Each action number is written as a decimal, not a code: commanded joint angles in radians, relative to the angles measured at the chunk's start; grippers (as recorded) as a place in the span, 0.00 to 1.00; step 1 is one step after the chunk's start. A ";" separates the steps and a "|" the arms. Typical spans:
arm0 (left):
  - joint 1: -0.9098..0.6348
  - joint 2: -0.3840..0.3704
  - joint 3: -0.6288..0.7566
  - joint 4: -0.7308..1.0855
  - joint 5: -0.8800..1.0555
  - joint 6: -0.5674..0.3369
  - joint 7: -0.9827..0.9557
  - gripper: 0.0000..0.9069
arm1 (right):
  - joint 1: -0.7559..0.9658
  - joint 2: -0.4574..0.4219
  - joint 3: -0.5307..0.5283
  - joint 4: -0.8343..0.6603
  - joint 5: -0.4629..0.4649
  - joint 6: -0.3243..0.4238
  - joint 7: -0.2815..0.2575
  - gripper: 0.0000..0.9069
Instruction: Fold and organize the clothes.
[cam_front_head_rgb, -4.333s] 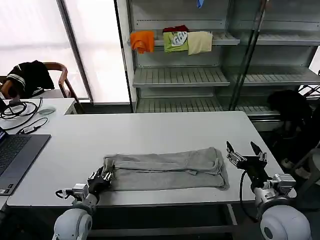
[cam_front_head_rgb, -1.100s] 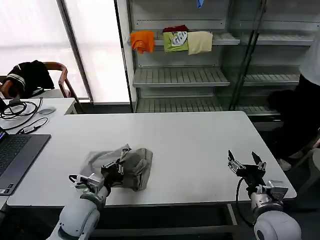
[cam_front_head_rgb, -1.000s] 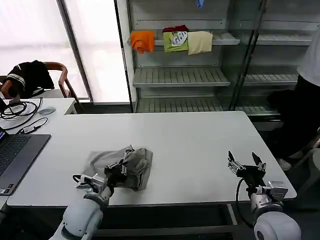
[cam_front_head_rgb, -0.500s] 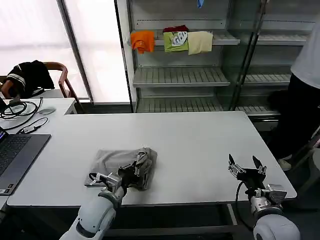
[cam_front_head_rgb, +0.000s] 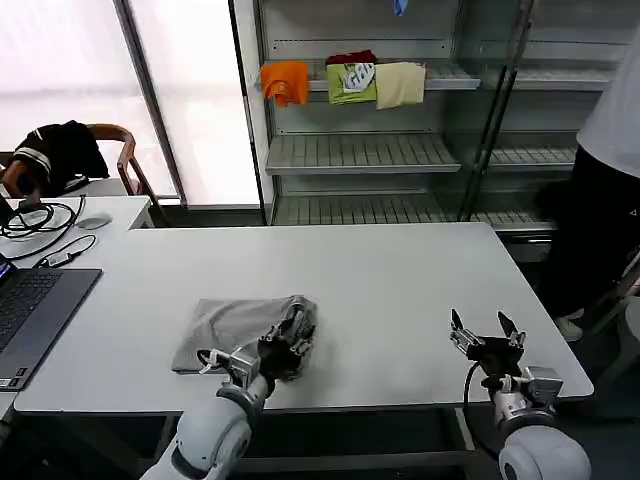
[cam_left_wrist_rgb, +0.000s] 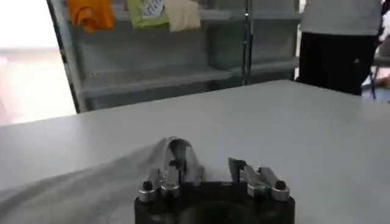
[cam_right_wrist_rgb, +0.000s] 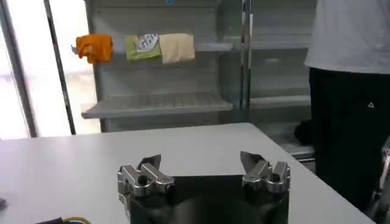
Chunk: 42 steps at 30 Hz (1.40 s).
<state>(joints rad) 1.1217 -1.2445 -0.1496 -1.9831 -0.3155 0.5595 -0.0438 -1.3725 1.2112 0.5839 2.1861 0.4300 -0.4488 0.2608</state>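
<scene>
A light grey shirt (cam_front_head_rgb: 225, 325) lies folded into a flat, compact rectangle on the white table (cam_front_head_rgb: 400, 270), near the front edge, left of centre. My left gripper (cam_front_head_rgb: 293, 338) sits low at the shirt's right edge. In the left wrist view the left gripper (cam_left_wrist_rgb: 206, 167) is open: bare table shows between its fingers, and one finger (cam_left_wrist_rgb: 173, 170) touches a raised fold of the shirt (cam_left_wrist_rgb: 91, 189). My right gripper (cam_front_head_rgb: 482, 335) rests near the table's front right, well apart from the shirt. In its own wrist view the right gripper (cam_right_wrist_rgb: 201, 164) stands wide open and holds nothing.
A laptop (cam_front_head_rgb: 30, 310) and cables (cam_front_head_rgb: 40, 225) occupy the table's left end. Shelves behind hold orange, green and cream folded garments (cam_front_head_rgb: 345, 82). A person (cam_front_head_rgb: 610, 160) stands at the right by the table's far corner. A chair with a black garment (cam_front_head_rgb: 60, 150) is at the back left.
My left gripper has moved right across the shirt, which went from a long folded strip to a shorter fold. The right gripper moved down. The person stepped further in at the right.
</scene>
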 joint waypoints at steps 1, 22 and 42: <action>0.021 -0.053 0.024 -0.102 -0.303 0.016 -0.028 1.00 | 0.026 -0.006 -0.007 -0.014 0.001 0.000 0.002 1.00; 0.076 0.221 -0.534 -0.162 -0.470 0.016 -0.080 1.00 | 0.147 -0.033 -0.129 -0.059 0.029 -0.010 0.005 1.00; 0.077 0.147 -0.476 0.080 -0.341 -0.028 0.014 1.00 | 0.105 -0.043 -0.096 -0.030 0.040 -0.007 0.004 1.00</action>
<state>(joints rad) 1.1984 -1.0964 -0.6084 -2.0301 -0.7004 0.5470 -0.0638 -1.2598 1.1706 0.4834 2.1487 0.4676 -0.4564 0.2645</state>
